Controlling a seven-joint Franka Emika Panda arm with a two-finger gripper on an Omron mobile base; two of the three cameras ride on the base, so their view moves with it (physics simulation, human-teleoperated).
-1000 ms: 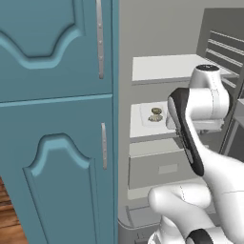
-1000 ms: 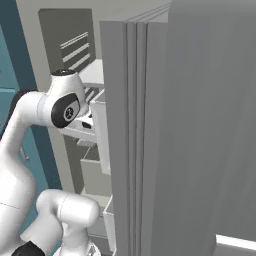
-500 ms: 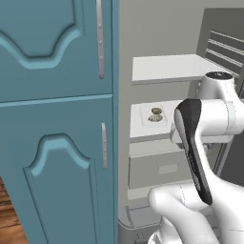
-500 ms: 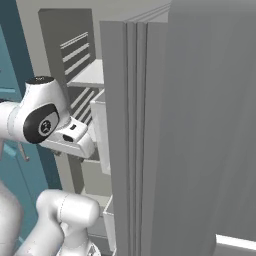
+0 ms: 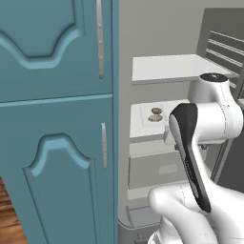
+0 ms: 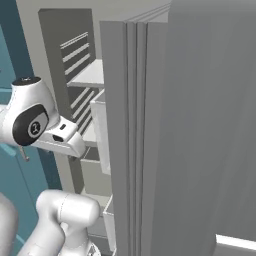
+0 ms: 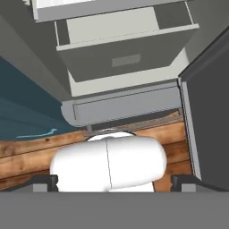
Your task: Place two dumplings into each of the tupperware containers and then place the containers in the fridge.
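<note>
- An open fridge point(image 5: 162, 100) stands beside teal panelled cabinets point(image 5: 52, 119).
- On the fridge's middle shelf point(image 5: 145, 131) rests a whitish square tupperware container point(image 5: 153, 115), with two small beige dumplings point(image 5: 155, 114) lying inside it, close together.
- Below that shelf sits a pale grey drawer point(image 5: 157, 169).
- The white robot arm point(image 5: 205, 138) is bent in front of the shelves, to the right of the container and apart from it.
- In the hand view, the two dark fingers point(image 7: 45, 183) stand spread wide at the bottom corners, released and grasping nothing, looking at the fridge's lower drawer point(image 7: 125, 56) and wooden floor point(image 7: 27, 154).
- The grey fridge door point(image 6: 165, 130) stands open, seen edge-on.
</note>
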